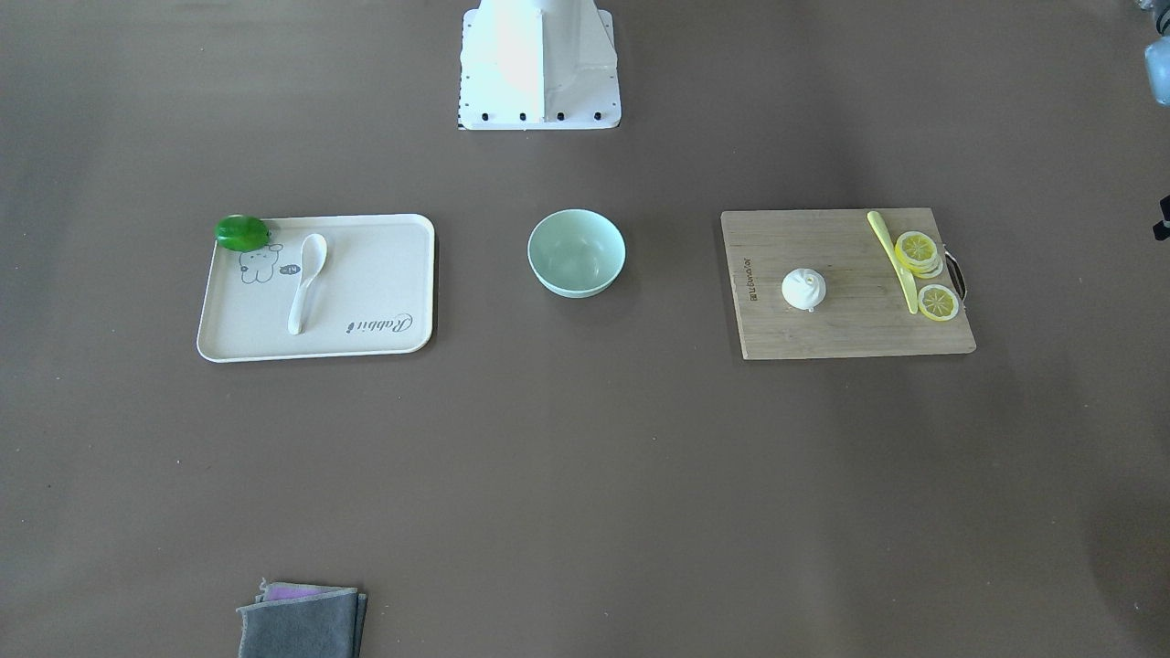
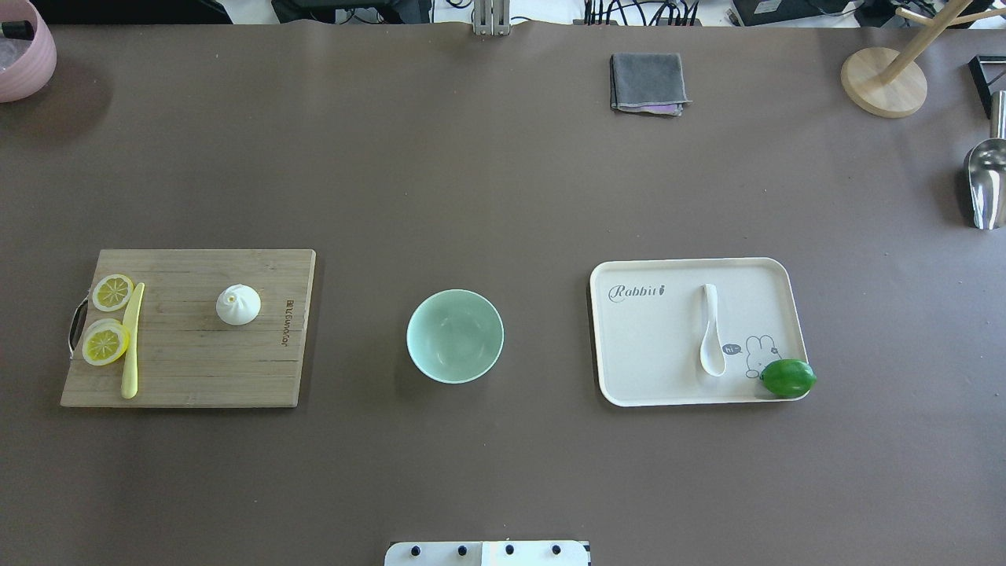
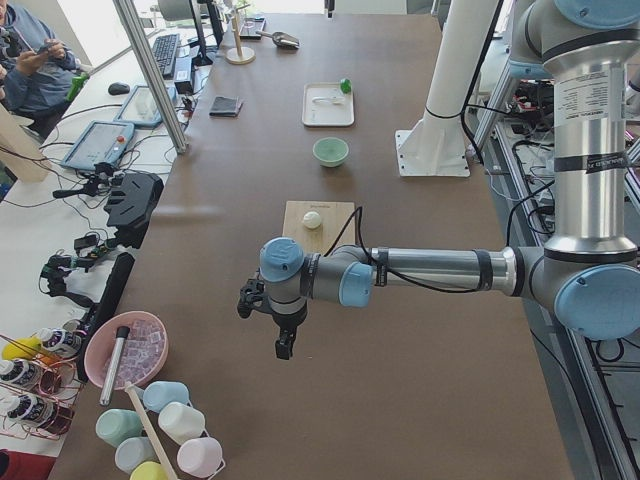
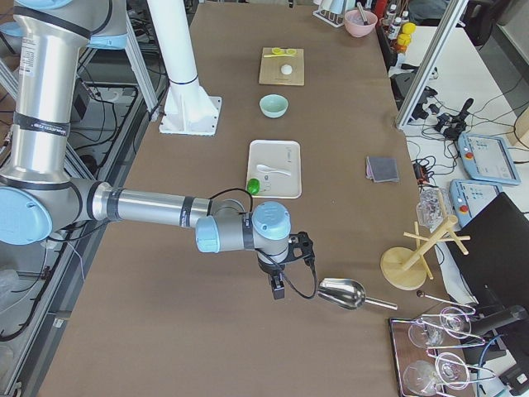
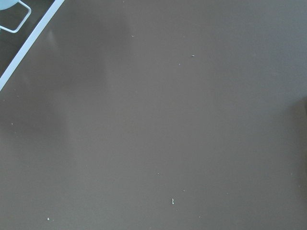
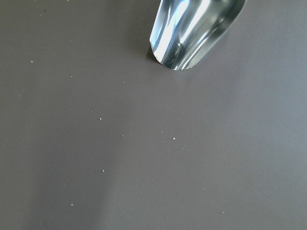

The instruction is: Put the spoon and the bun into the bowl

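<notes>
The mint-green bowl (image 2: pixel 455 336) stands empty at the table's middle. The white spoon (image 2: pixel 711 330) lies on a cream tray (image 2: pixel 652 354) to the bowl's right in the overhead view. The white bun (image 2: pixel 238 304) sits on a wooden cutting board (image 2: pixel 196 362) to the bowl's left. My left gripper (image 3: pixel 285 345) hangs above bare table beyond the board, seen only in the exterior left view. My right gripper (image 4: pixel 278 289) hangs beyond the tray near a metal scoop (image 4: pixel 340 293), seen only in the exterior right view. I cannot tell whether either gripper is open or shut.
A green lime (image 2: pixel 788 378) sits at the tray's corner. Lemon slices (image 2: pixel 106 342) and a pale-yellow utensil (image 2: pixel 130 338) lie on the board. A grey cloth (image 2: pixel 647 82), a pink bowl (image 2: pixel 20 55) and a wooden stand (image 2: pixel 884 79) are at the far edge.
</notes>
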Available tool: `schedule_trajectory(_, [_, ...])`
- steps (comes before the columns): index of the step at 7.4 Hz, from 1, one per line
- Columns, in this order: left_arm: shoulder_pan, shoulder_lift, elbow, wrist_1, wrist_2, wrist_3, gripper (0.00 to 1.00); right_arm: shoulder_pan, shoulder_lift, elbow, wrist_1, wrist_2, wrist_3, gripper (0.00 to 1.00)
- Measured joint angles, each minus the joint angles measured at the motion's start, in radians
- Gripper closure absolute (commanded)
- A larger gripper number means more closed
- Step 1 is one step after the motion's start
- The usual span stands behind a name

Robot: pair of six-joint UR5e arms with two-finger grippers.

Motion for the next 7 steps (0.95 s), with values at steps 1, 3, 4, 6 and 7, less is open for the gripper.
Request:
schedule_trajectory(1, [0.0,-0.001,0.004,0.001,-0.009,-0.007,0.02,-0.002,0.002,-0.011,0.003,0.006,0.007,0.0])
schedule_trajectory(3, [-0.002,0.0,0.003,0.0,-0.065,-0.048,0.03,-0.003,0.003,-0.019,0.007,0.023,0.014,0.0])
schedule_trajectory(4, [-0.002,0.001,-0.006,0.001,-0.078,-0.059,0.03,-0.003,0.003,-0.02,0.008,0.038,0.015,0.0])
schedule_trajectory(6, [-0.002,0.0,-0.014,0.005,-0.084,-0.064,0.03,-0.006,0.002,-0.019,0.01,0.071,0.075,0.0])
schedule_trajectory(7, [0.0,0.0,-0.015,0.006,-0.083,-0.065,0.02,-0.019,0.002,-0.016,0.024,0.087,0.165,0.0])
